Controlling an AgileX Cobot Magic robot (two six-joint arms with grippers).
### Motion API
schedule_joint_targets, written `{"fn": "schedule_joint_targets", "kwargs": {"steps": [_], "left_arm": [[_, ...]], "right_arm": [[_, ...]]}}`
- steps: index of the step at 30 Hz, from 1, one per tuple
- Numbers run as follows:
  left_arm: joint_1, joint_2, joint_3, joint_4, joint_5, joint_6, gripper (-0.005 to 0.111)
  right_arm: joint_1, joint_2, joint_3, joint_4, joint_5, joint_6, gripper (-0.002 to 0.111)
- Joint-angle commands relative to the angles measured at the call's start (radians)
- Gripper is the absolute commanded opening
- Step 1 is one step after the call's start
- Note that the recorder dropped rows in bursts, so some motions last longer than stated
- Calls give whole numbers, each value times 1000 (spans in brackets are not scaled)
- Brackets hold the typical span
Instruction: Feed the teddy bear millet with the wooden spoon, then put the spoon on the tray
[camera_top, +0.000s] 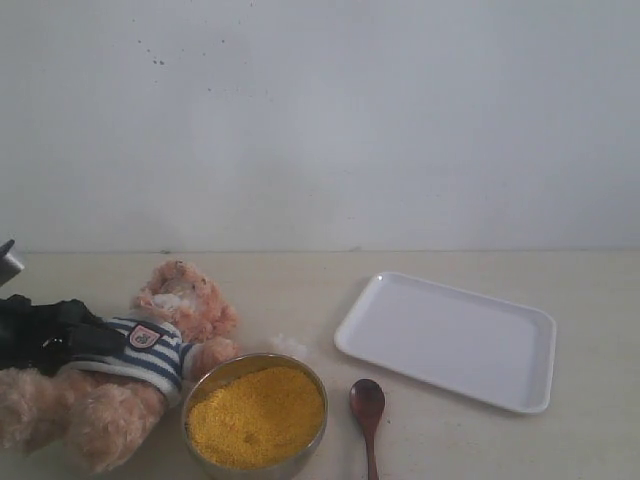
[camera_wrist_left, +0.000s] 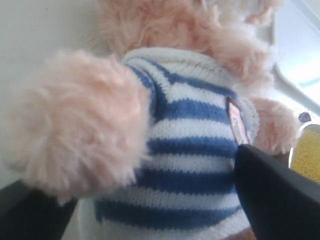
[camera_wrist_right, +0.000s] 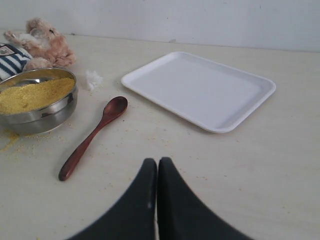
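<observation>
The teddy bear (camera_top: 185, 305) lies on its back at the left of the table, in its striped shirt (camera_wrist_left: 190, 140). My left gripper (camera_top: 95, 338) is open, a black finger (camera_wrist_left: 280, 195) on each side of the bear's torso. Right beside the bear stands the metal bowl (camera_top: 300, 450), heaped with yellow millet (camera_top: 255, 415). The wooden spoon (camera_top: 367, 405) lies flat on the table to the right of the bowl, bowl end toward the white tray (camera_top: 450, 340). My right gripper (camera_wrist_right: 157, 162) hovers shut and empty over bare table, apart from the spoon (camera_wrist_right: 95, 135) and the tray (camera_wrist_right: 200, 90).
A small tuft of white fluff (camera_top: 290, 345) lies between the bear and the tray. Loose grains (camera_wrist_right: 15, 142) are scattered on the table beside the bowl (camera_wrist_right: 45, 112). A plain white wall closes off the back of the table.
</observation>
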Motion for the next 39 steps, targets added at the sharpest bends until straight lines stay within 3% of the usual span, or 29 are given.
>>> {"fn": "schedule_joint_targets", "kwargs": {"steps": [1, 7, 12, 14, 16, 18, 26, 32, 35, 39], "left_arm": [[2, 49, 2, -55, 1, 56, 77], [0, 124, 2, -179, 11, 150, 92], [0, 145, 2, -280, 58, 183, 91], [0, 157, 2, -325, 103, 198, 71], [0, 178, 2, -323, 106, 190, 29], [0, 179, 2, -314, 135, 190, 5], [118, 62, 58, -307, 402, 183, 4], [224, -133, 219, -271, 421, 183, 4], [271, -275, 365, -255, 423, 183, 4], [271, -402, 461, -200, 427, 159, 4]], "right_arm": [[1, -5, 0, -3, -4, 0, 0], [1, -5, 0, -3, -4, 0, 0], [1, -5, 0, -3, -4, 0, 0], [1, -5, 0, -3, -4, 0, 0], [1, -5, 0, -3, -4, 0, 0], [1, -5, 0, -3, -4, 0, 0], [1, -5, 0, -3, -4, 0, 0], [1, -5, 0, -3, -4, 0, 0], [1, -5, 0, -3, -4, 0, 0], [1, -5, 0, -3, -4, 0, 0]]}}
